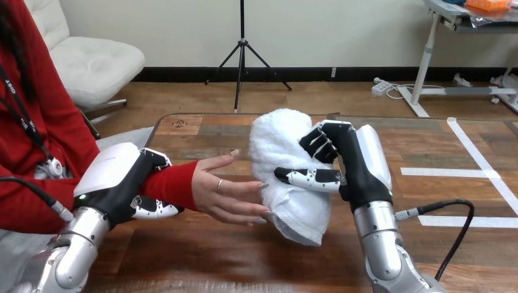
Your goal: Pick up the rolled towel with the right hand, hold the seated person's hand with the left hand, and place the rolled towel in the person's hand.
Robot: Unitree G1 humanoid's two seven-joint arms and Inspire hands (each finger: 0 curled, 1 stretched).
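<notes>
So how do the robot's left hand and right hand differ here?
The left hand grips the person's red-sleeved wrist; the right hand grips the rolled towel. The left hand lies low, white back shell up; the right hand stands upright, thumb across the towel. Both are curled shut on what they hold, either side of the person's hand.

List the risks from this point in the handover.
1. The person's hand lies open, only its fingertips at the rolled towel; if the right hand lets go now, the towel may drop to the table.
2. The right hand's thumb lies close to those fingertips and might pinch them.
3. The left hand is curled round the person's wrist; a pull could strain it.
</notes>
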